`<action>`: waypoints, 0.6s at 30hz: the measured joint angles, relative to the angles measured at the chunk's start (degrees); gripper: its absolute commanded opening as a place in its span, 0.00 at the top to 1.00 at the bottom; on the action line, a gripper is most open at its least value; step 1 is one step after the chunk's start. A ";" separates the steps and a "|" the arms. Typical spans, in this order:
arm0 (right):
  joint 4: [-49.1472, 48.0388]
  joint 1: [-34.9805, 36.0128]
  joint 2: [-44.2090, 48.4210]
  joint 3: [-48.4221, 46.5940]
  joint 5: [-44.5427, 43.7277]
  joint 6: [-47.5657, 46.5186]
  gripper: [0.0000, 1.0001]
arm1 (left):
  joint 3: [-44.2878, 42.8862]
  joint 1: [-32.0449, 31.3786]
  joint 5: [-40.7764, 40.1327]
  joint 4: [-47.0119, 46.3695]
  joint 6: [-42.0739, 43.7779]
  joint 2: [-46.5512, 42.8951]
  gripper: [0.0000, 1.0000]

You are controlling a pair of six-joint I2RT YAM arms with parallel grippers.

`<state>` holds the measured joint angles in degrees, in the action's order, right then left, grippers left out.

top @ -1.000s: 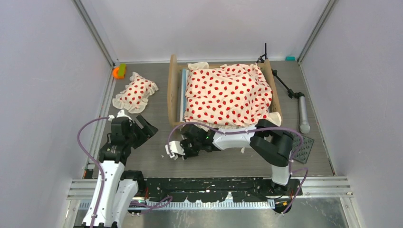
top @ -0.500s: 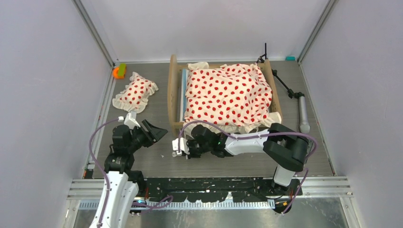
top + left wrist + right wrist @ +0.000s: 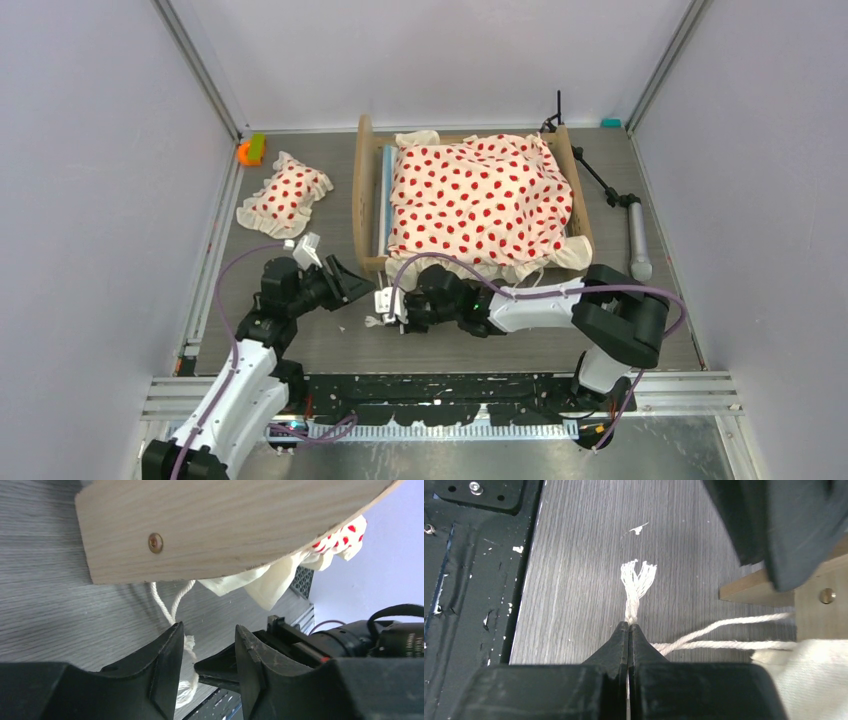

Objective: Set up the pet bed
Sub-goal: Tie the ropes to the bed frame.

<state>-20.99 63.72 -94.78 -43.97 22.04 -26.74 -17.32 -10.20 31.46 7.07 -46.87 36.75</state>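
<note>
Pet bed [image 3: 363, 185]: mid-table, toward the far side. A red-dotted ruffled blanket [image 3: 480, 195] is draped over it and spills past the near rail.

Matching pillow [image 3: 285, 195]: on the table left of the bed, apart from it.

Both grippers meet just off the bed's near left corner.

Right gripper [image 3: 629, 627]: clenched on a white cord [image 3: 636, 587], with the frayed end poking out past the tips. The cord runs back toward the blanket's hem.

Left gripper [image 3: 207, 630]: fingers apart, nothing grasped. The cord hangs in the gap below the wooden end board [image 3: 225, 525], close to one finger.

Step in hand, as I judge it: passing or tying off the cord.

To do it well:
- The right should hold the cord taut and steady.
- The left should centre the strand between its pads and close on the cord alone, clear of the right's tips.
- Pull gently, or the blanket may drag off the mattress.
</note>
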 measured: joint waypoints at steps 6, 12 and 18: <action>-2.64 -0.09 3.19 1.66 0.02 1.51 1.00 | 2.16 -2.16 -2.93 -1.68 -1.01 0.48 0.63; -5.46 -0.09 4.26 2.73 0.13 2.75 1.00 | 3.85 -2.16 -5.33 -1.77 -2.32 0.63 0.62; -6.78 -0.13 6.25 3.85 0.31 3.39 1.00 | 3.96 -2.75 -5.64 -5.42 -4.00 5.64 0.62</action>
<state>-27.77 63.59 -88.53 -40.12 22.35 -23.35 -13.37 -12.95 25.82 1.65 -50.87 42.39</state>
